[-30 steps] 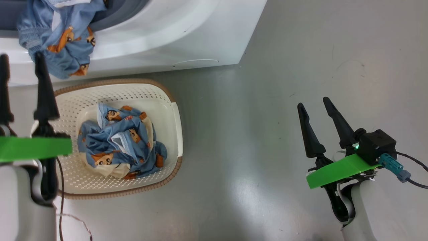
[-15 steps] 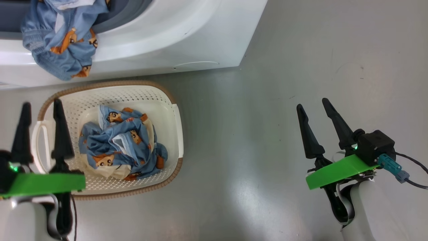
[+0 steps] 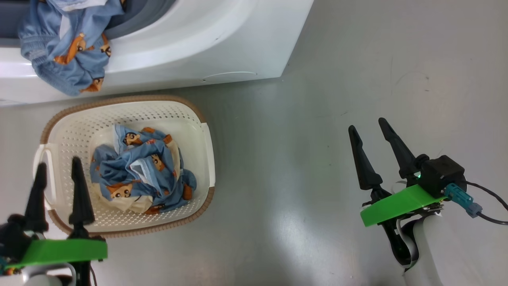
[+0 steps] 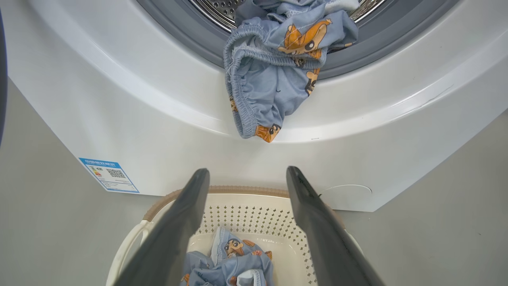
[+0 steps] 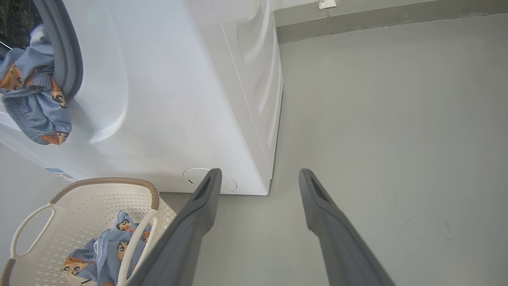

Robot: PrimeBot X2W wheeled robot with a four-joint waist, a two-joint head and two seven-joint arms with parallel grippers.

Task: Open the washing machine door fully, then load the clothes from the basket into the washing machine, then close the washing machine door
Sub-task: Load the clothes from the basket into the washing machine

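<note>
- While the left end effector (image 3: pixel 58 162) hung above the left end of the basket (image 3: pixel 131 98), its two fingers stood apart with nothing between them.
- The right end effector (image 3: pixel 367 123) hung over bare floor (image 3: pixel 309 79), well apart from the basket, its fingers likewise spread and empty.
- The basket stood on the floor just in front of the machine (image 3: pixel 206 35), below the drum opening; whether it touched the front panel could not be told.
- Clothes (image 3: pixel 139 171) lay bunched in the middle of the basket, light blue with orange-brown cartoon faces and a cream part underneath.
- One garment (image 4: pixel 266 79) of the same print hung out of the drum (image 4: pixel 216 7). It draped over the grey gasket (image 4: pixel 178 33) and down the white front, and its lower hem ended above the basket's rim.
- In the left wrist view, a blue label (image 4: pixel 108 174) sat near the lower left corner of the machine's front, and a round flap (image 4: pixel 346 194) sat near the lower right corner.
</note>
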